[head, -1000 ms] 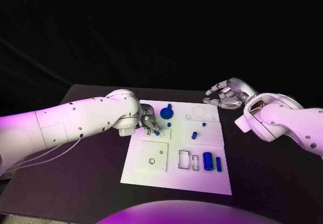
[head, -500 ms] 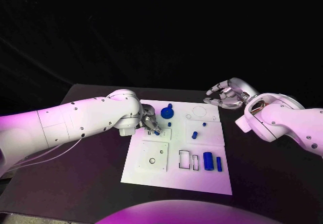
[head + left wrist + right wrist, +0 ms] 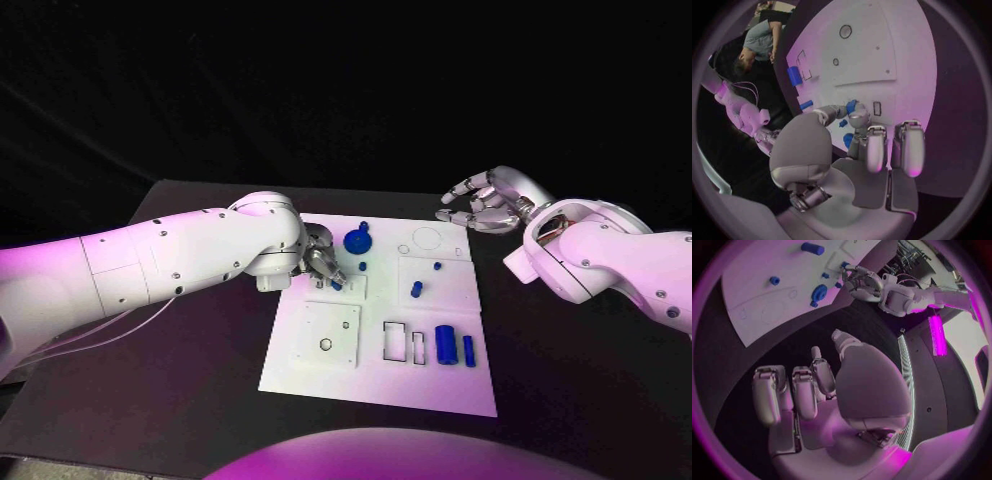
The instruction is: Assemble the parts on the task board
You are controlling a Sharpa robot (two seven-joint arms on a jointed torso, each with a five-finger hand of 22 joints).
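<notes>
near end of board: we see two blue cylinders (image 3: 454,345) lying side by side, long axes running away from us, well apart from both hands.
left hand (image 3: 320,262): over the task board (image 3: 378,385)'s left part, fingertips pinching a small blue part (image 3: 851,106) right above the plate.
key relation: left hand is on the board, so it is nearer every slot.
right hand (image 3: 483,205): beyond the far right corner, fingers curled in, holding nothing.

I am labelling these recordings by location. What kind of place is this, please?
Most likely a robotics lab or test room, not a home. A white task board with small blue parts lies on a black table against a dark backdrop, and two white robot arms work over it. The left hand is at the board.
</notes>
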